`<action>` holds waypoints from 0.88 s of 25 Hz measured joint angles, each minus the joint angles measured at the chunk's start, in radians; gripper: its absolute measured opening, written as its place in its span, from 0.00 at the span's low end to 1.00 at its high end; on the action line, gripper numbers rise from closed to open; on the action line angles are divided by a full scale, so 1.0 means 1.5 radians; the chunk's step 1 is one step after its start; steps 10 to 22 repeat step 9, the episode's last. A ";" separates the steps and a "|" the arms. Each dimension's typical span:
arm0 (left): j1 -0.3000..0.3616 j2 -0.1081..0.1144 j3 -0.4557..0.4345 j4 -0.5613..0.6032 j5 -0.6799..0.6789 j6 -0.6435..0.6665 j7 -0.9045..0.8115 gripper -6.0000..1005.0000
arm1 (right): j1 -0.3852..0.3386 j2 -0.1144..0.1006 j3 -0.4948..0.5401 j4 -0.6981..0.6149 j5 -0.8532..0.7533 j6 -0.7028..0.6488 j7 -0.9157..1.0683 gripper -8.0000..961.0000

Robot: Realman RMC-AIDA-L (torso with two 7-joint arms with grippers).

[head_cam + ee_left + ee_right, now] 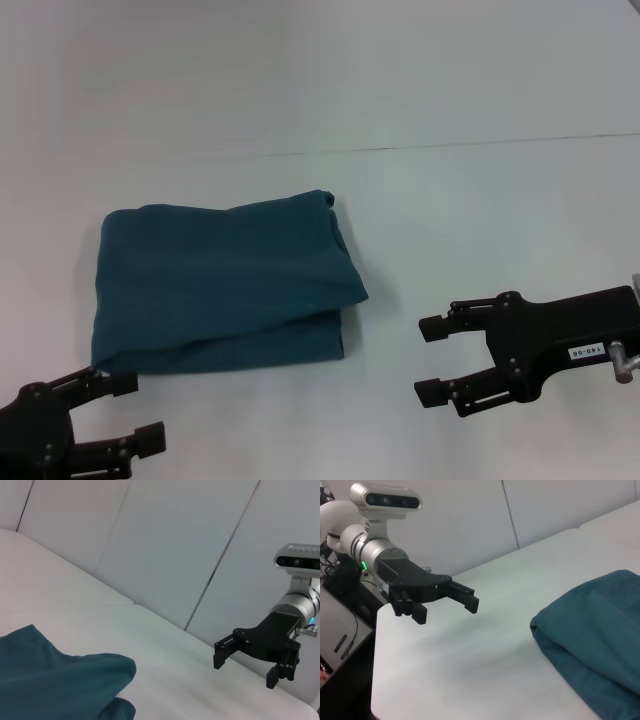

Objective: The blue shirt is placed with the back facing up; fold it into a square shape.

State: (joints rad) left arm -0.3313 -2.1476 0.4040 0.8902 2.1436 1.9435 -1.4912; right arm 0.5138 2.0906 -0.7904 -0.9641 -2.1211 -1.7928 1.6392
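The blue shirt [225,285] lies folded into a rough square on the white table, left of centre in the head view, with its plain side up and layered edges along its near and right sides. My left gripper [135,408] hovers open just off the shirt's near left corner, holding nothing. My right gripper [430,360] stands open to the right of the shirt, a short gap away, and is also empty. The left wrist view shows a corner of the shirt [55,685] and the right gripper [245,672] farther off. The right wrist view shows the shirt [595,630] and the left gripper [445,611].
A thin seam [400,147] crosses the white table behind the shirt. In the right wrist view the table's edge [375,655] drops off near the left arm, with dark equipment and cables [345,625] beyond it. White wall panels stand behind the table.
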 joint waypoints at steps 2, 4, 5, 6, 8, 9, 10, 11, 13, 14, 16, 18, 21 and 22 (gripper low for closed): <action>0.000 0.000 -0.002 0.000 0.001 0.000 0.001 0.94 | 0.000 0.000 0.000 0.000 0.000 0.001 0.000 0.94; 0.000 0.000 -0.003 0.000 0.001 0.000 0.001 0.94 | 0.000 0.000 0.000 0.000 0.000 0.003 0.000 0.94; 0.000 0.000 -0.002 0.000 0.001 0.000 0.001 0.94 | 0.000 0.000 0.000 0.000 0.000 0.004 0.000 0.94; 0.000 0.000 -0.002 0.000 0.001 0.000 0.001 0.94 | 0.000 0.000 0.000 0.000 0.000 0.004 0.000 0.94; 0.000 0.000 0.000 0.000 0.001 0.000 0.001 0.94 | 0.001 0.000 0.000 -0.001 0.000 0.004 0.000 0.94; 0.000 0.000 0.000 0.000 0.001 0.000 0.001 0.94 | 0.001 -0.001 0.000 -0.001 0.000 0.004 0.000 0.94; 0.000 0.000 0.000 0.000 0.001 0.000 0.001 0.94 | 0.001 -0.001 0.000 -0.001 0.000 0.004 0.000 0.94; 0.000 0.000 0.000 0.000 0.001 0.000 0.001 0.94 | 0.001 -0.001 0.000 -0.001 0.000 0.004 0.000 0.94; 0.000 0.000 0.000 0.000 0.001 0.000 0.001 0.94 | 0.001 -0.001 0.000 -0.001 0.000 0.004 0.000 0.94; 0.000 0.000 0.000 0.000 0.001 0.000 0.001 0.94 | 0.001 -0.001 0.000 -0.001 0.000 0.004 0.000 0.94; 0.000 0.000 0.000 0.000 0.001 0.000 0.001 0.94 | 0.001 -0.001 0.000 -0.001 0.000 0.004 0.000 0.94; 0.000 0.000 0.000 0.000 0.001 0.000 0.001 0.94 | 0.001 -0.001 0.000 -0.001 0.000 0.004 0.000 0.94; 0.000 0.000 0.000 0.000 0.001 0.000 0.001 0.94 | 0.001 -0.001 0.000 -0.001 0.000 0.004 0.000 0.94; 0.000 0.000 0.000 0.000 0.001 0.000 0.001 0.94 | 0.001 -0.001 0.000 -0.001 0.000 0.004 0.000 0.94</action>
